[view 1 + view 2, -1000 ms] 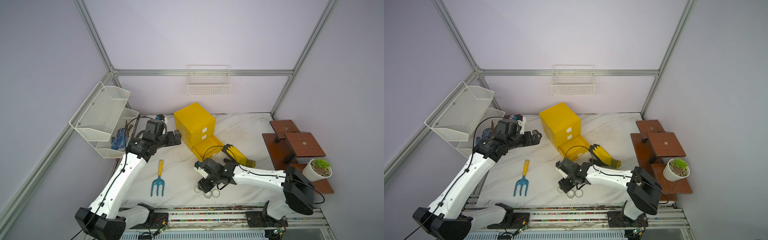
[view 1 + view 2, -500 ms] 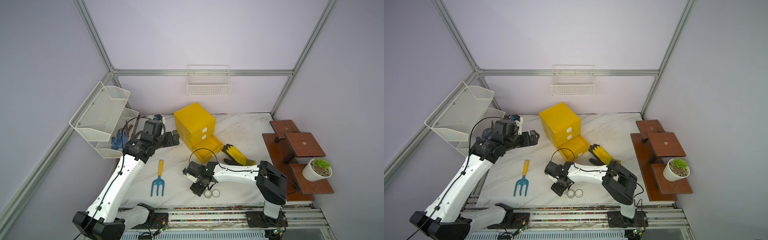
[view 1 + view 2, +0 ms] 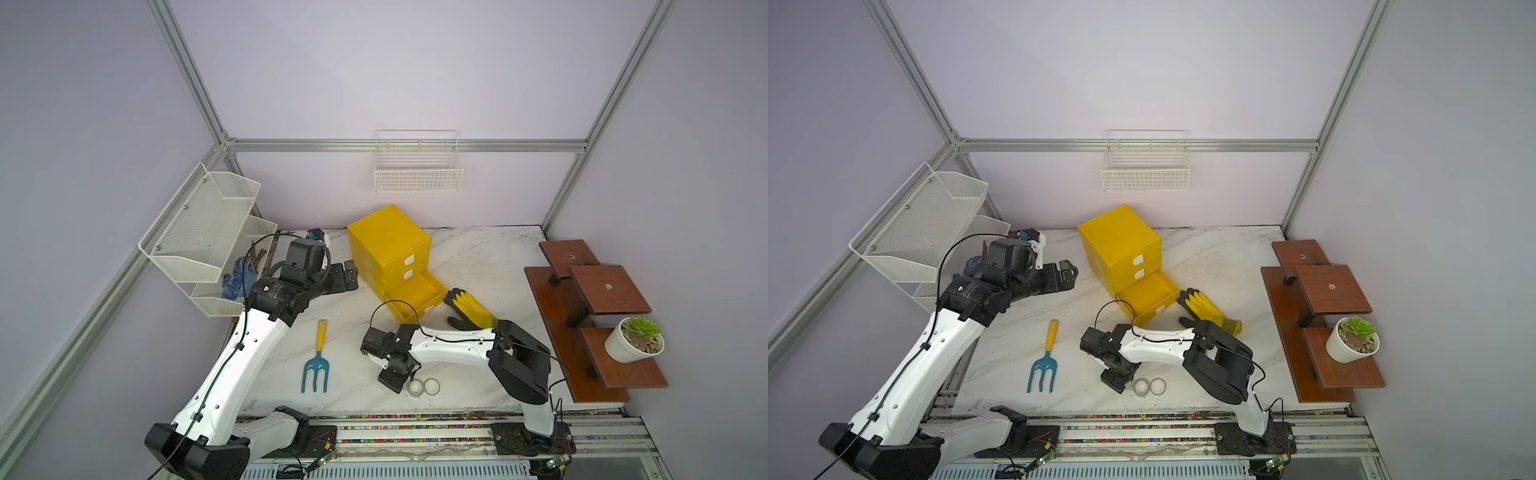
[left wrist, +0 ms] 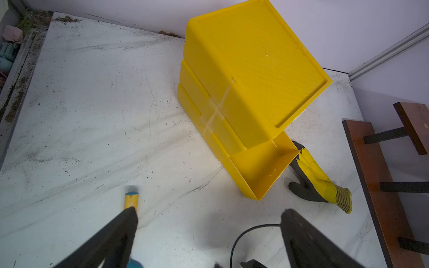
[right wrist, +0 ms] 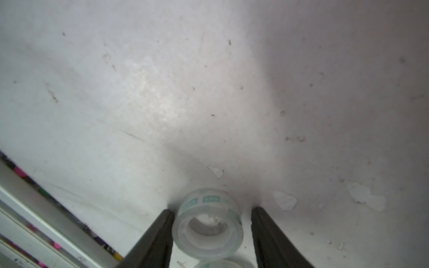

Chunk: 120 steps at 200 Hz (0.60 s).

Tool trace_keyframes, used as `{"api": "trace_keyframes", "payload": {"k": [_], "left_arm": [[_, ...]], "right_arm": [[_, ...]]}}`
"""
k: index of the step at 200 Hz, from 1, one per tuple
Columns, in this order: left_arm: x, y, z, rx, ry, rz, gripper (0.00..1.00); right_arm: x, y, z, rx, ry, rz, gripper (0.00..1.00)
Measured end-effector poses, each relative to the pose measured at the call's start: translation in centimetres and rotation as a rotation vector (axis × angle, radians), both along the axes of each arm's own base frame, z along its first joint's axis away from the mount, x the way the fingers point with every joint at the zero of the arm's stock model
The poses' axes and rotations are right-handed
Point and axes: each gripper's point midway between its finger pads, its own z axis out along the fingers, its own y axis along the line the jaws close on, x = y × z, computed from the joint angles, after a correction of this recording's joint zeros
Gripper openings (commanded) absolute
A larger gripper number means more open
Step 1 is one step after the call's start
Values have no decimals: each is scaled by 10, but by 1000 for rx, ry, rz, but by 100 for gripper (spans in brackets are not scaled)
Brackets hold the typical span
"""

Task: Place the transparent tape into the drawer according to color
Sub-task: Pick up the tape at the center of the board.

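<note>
The transparent tape (image 5: 207, 226) now being picked is a small clear-greyish roll with a white core and pale teal print. It lies flat, bore upward, on the worktop (image 3: 478, 257), well apart from the yellow cabinet (image 3: 388, 237), out on the side that the cabinet's fronts face. A second roll (image 5: 224, 263) of the same look lies just beside it. The step in hand is the grasp: the right hand (image 5: 211, 211) straddles the roll with its jaws apart, one finger at the rim and the other clear of it, so nothing is gripped. The next move calls for closing squarely on the outer wall without nudging the neighbouring roll, then lifting and carrying it to the cabinet. The bottom drawer (image 3: 415, 291) stands pulled out and appears empty, while the two above it are shut. Which drawer takes clear rolls cannot be told. A glove (image 3: 471, 309) lies just beside the open drawer. The left hand (image 4: 209, 211) hovers near the cabinet's side, fully open and empty.
</note>
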Motion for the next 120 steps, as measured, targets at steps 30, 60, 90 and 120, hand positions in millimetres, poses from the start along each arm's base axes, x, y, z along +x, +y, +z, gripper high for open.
{"api": "trace_keyframes", "payload": {"k": [30, 60, 90, 120], "left_arm": [[1, 0, 4, -1, -9, 2, 100], [2, 0, 2, 6, -4, -2, 100], [3, 1, 0, 13, 1, 3, 100], [4, 3, 0, 22, -4, 16, 100]], "right_arm": [[1, -2, -1, -13, -9, 2, 47], [1, -1, 0, -9, -12, 1, 42], [4, 5, 9, 37, -32, -3, 39], [17, 12, 51, 186, -85, -54, 39]]}}
